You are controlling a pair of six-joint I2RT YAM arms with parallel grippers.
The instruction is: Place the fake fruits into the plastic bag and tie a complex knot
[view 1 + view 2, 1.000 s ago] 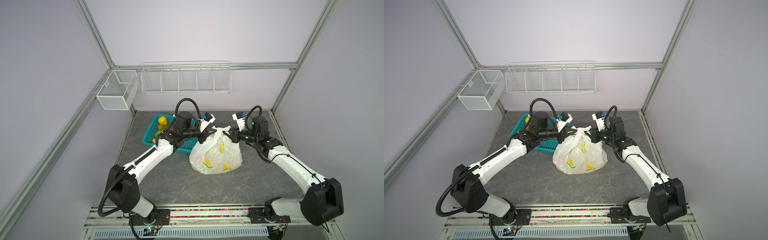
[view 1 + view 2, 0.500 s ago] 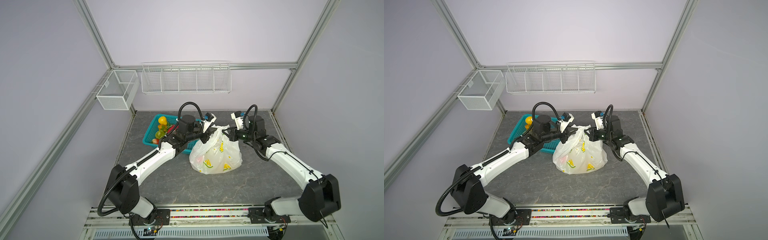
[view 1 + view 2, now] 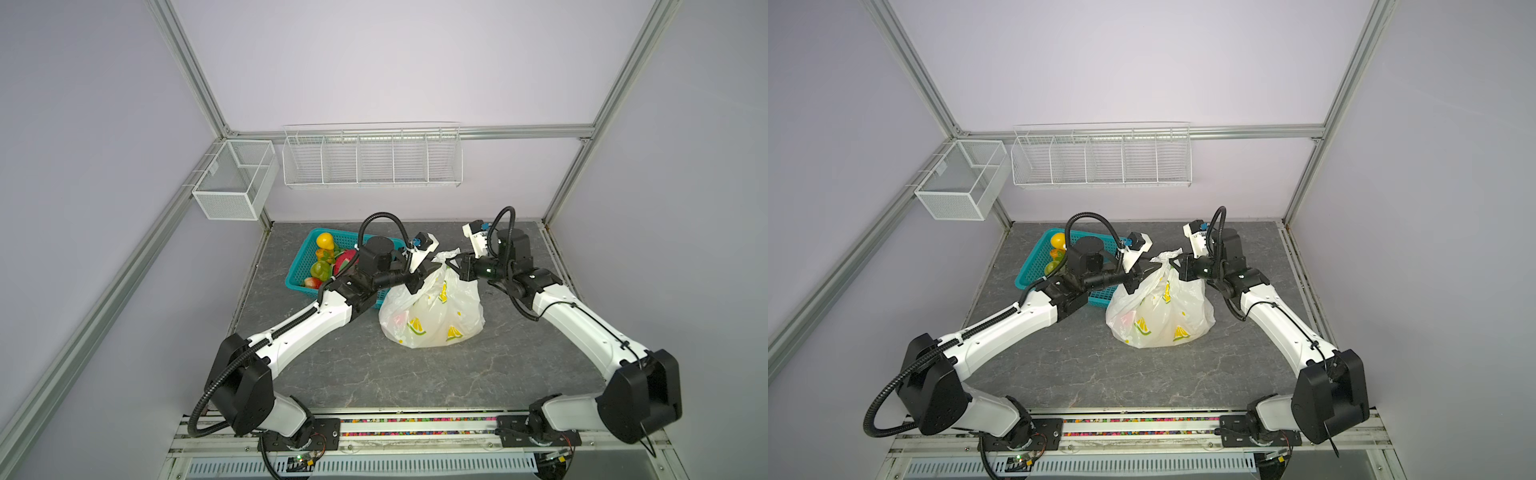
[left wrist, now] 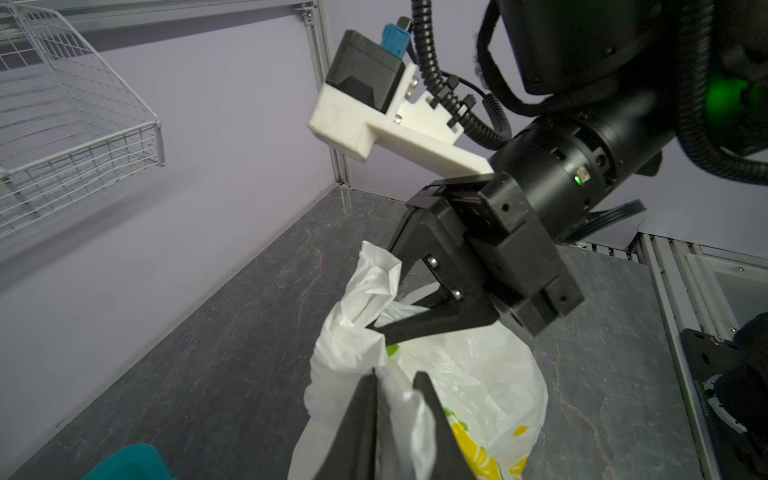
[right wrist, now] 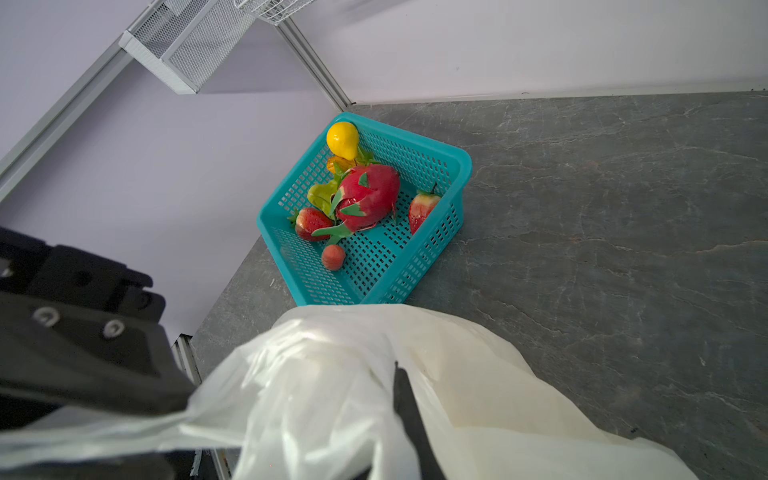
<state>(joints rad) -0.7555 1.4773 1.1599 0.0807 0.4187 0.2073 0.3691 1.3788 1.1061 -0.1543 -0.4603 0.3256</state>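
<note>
Plastic bag: the plastic bag [image 3: 432, 316] is set upright near the middle of the grey worktop [image 3: 374, 374]. It bulges, and yellow lemon prints are shown on its front in both top views.
Bag top: the plastic is gathered into a narrow neck [image 4: 361, 307], and a flat strap tail [image 4: 376, 266] is stood up above it.
Right gripper: the right gripper [image 4: 376, 329] is clenched on the gathered neck from the bag's right side. Its fingertips are pressed together on the white plastic.
Left gripper: the left gripper [image 4: 397, 374] is held against the upper left of the bag. A fold of plastic is seen between its two fingers [image 4: 428, 403], which stand slightly apart. Whether that fold is pinched or merely lying there cannot be told from the wrist view.
Fake fruits: several fake fruits [image 3: 326, 259] are seen lying in the teal basket [image 5: 461, 166]. They are a yellow fruit [image 5: 341, 139], a pink dragon fruit [image 5: 370, 195], a green piece [image 5: 320, 195], two strawberries [image 5: 309, 222] and a small reddish ball [image 5: 333, 257].
Bag contents: a pinkish shape [image 3: 395, 323] is shown through the bag's lower left wall.
Basket position: the basket is placed at the back left of the worktop, just beside the bag and partly hidden by the left arm in both top views.
Walls: a white wire rack [image 3: 372, 160] is hung on the back wall, and a mesh box [image 3: 232, 183] is hung on the left rail.
</note>
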